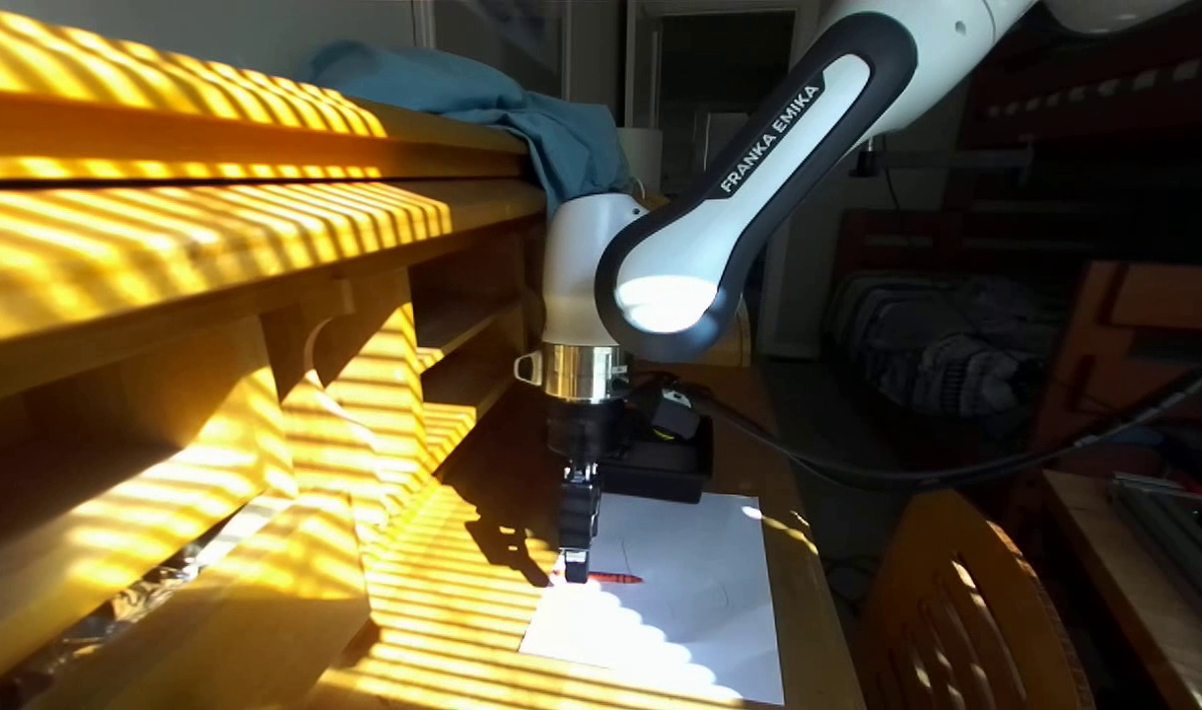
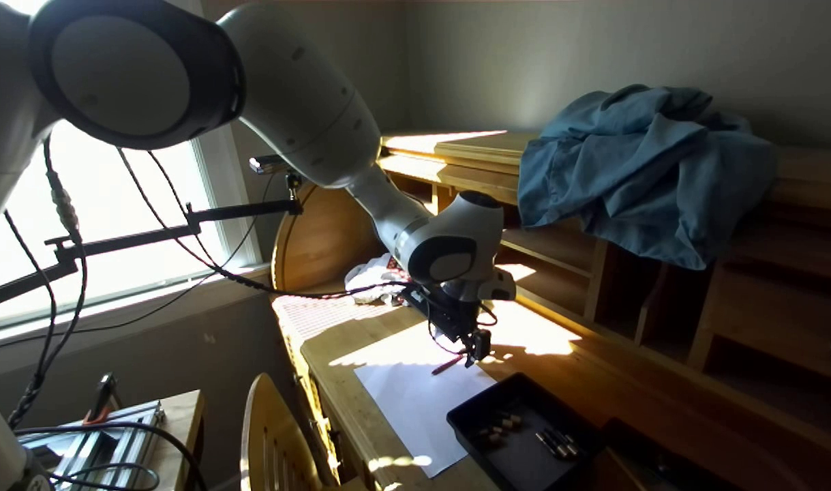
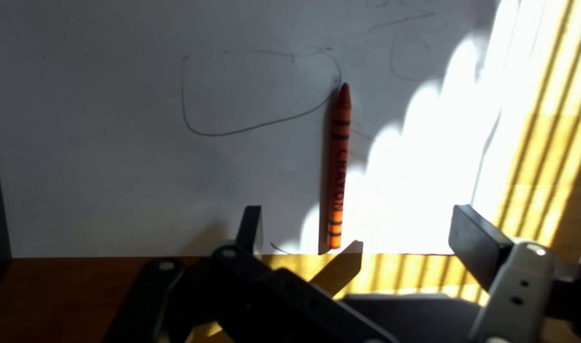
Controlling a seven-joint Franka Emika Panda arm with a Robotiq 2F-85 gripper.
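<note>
My gripper [image 3: 359, 231] stands open in the wrist view, its fingers wide apart with nothing held. Nearest to it is a red-orange crayon [image 3: 339, 171] lying on a white sheet of paper [image 3: 128, 181]. The crayon's blunt end reaches in toward the gap between the fingertips, near the paper's edge; its tip points away from the gripper. Thin dark lines are drawn on the sheet. In both exterior views the gripper [image 1: 576, 567] points down close above the paper [image 1: 689, 592], beside the crayon [image 1: 616, 578]. Whether the fingertips touch the surface I cannot tell.
A black tray [image 2: 524, 399] with several small sticks in it stands beside the paper on the wooden desk [image 2: 347, 341]. Wooden shelves [image 1: 384, 375] rise close along one side, with a blue cloth [image 2: 633, 164] draped over them. A chair [image 1: 965, 602] stands at the desk's front.
</note>
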